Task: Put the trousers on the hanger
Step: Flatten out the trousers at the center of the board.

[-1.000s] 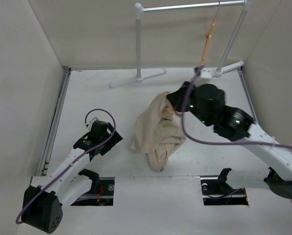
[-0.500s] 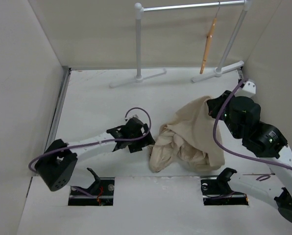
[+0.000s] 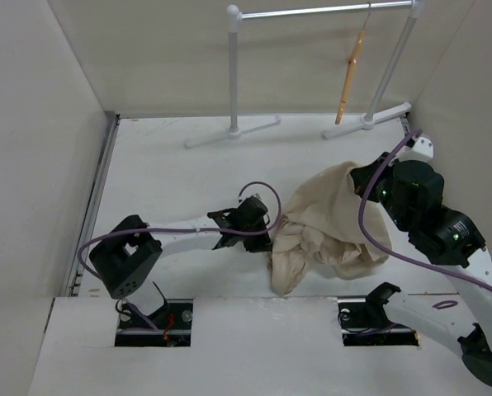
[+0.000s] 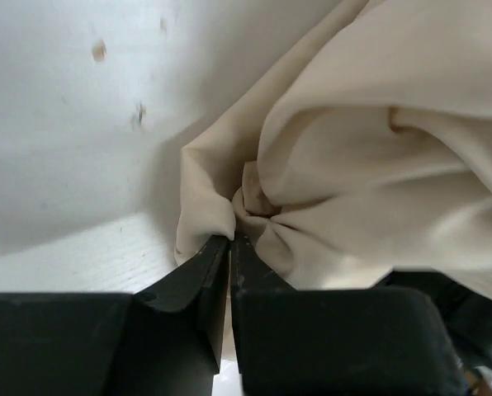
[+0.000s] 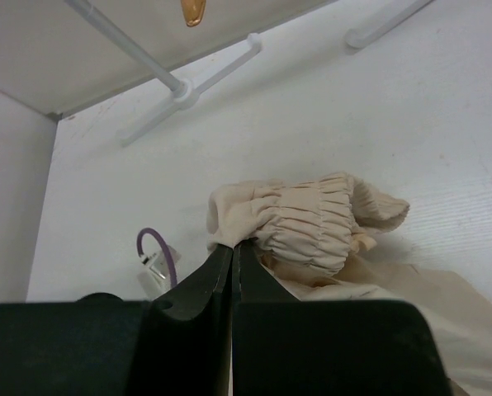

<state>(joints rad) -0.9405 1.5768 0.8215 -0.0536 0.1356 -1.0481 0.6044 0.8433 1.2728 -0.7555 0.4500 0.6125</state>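
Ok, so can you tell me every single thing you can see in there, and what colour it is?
trousers: one, beige, bunched up on the table between the two arms
hanger: one, orange-tan wood, hanging on the rack at the back right
clothes rack: one, white, standing at the far edge of the table
table: one, white, with pale walls at the left, back and right
cables: two, purple, one looping along each arm
left gripper: one, black, shut on a fold of the trousers
right gripper: one, black, shut on the trousers by the gathered waistband
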